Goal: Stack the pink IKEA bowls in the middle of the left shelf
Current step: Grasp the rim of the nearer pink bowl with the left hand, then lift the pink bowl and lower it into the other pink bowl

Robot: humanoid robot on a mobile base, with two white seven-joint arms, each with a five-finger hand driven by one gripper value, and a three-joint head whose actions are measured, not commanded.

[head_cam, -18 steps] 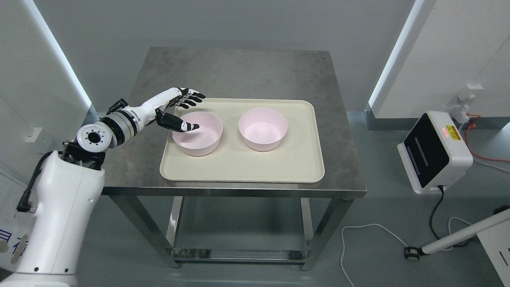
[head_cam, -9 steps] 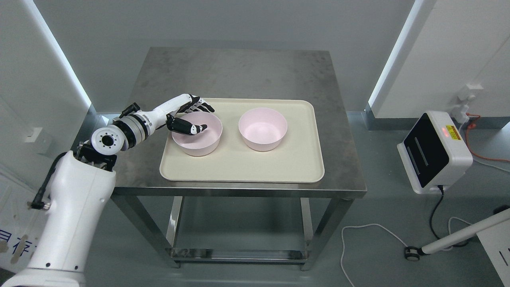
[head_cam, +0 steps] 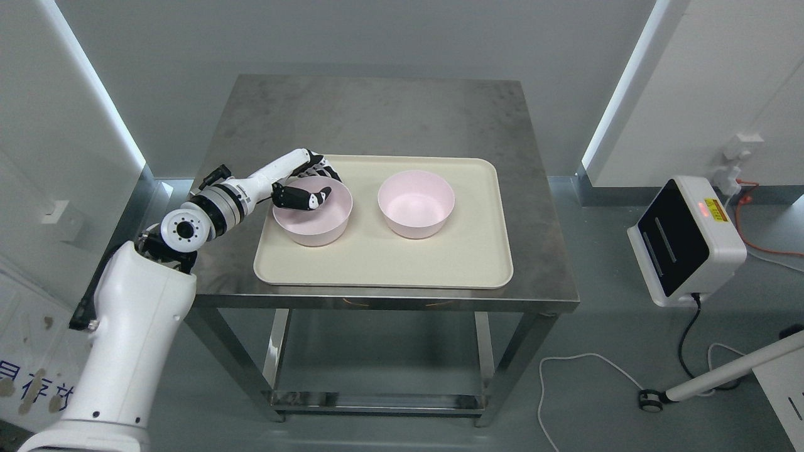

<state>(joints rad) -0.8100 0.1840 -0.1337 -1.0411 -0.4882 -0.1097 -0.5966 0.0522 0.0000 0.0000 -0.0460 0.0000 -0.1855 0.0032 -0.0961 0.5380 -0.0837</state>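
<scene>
Two pink bowls stand side by side on a cream tray [head_cam: 377, 267] on a steel table. My left hand [head_cam: 321, 182] is at the far rim of the left bowl [head_cam: 314, 221]. Its thumb is inside the bowl and its fingers [head_cam: 329, 171] curl over the outside of the rim, pinching it. The bowl rests on the tray. The right bowl [head_cam: 416, 206] stands untouched a short gap to the right. My right arm is out of view.
The steel table [head_cam: 377, 113] has bare surface behind the tray and a lower shelf [head_cam: 377, 376] beneath. A white device [head_cam: 686, 242] with cables stands on the floor at the right. White wall panels flank the table.
My left hand moved right and down onto the left bowl; the thumb went inside and the fingers closed around the far rim. The bowls stayed in place.
</scene>
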